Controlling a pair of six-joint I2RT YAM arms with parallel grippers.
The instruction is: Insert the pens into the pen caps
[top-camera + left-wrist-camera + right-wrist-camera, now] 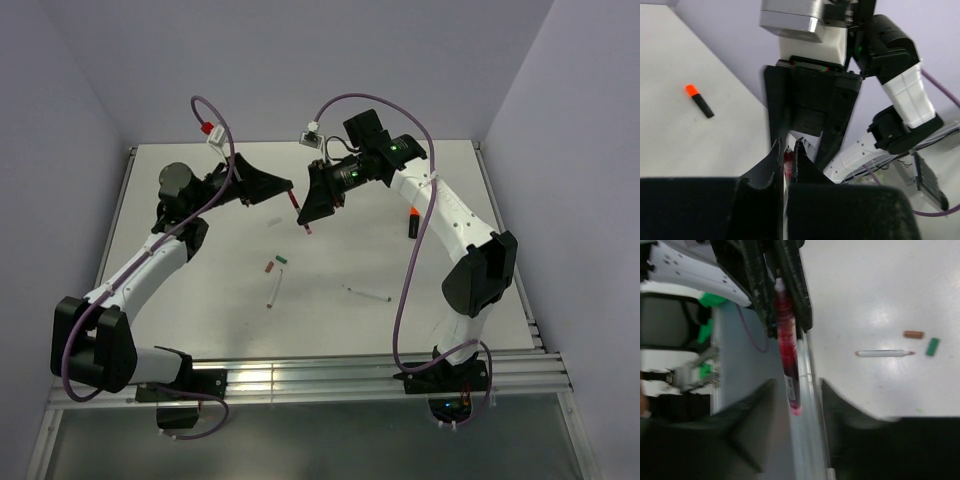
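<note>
Found the left gripper (786,150) pinched tight on the dark red pen (787,340), its two black fingers pressed against the barrel from either side near one end. Saw the right gripper (795,386) with fingers parted and the pen's other, pinkish end lying in the gap between them, with space on both sides; gripped nothing.

Read the pen's long axis in the top view as a slant from the left gripper's tips down and rightward to the right gripper, pinkish end nearest the arm bases. Saw the pen held in the air above the table (220,320), bridging the two grippers.

Noted the brownish-red cap (268,266) and the green cap (282,259) lying near each other but apart on the table, nearer the bases than the grippers. Saw a white pen (274,292) just below them, running roughly near to far. Spotted a second white pen (368,294) well to the right, lying mostly left to right. Saw the black marker (412,220) beside the right forearm, orange end pointing away from the bases.
</note>
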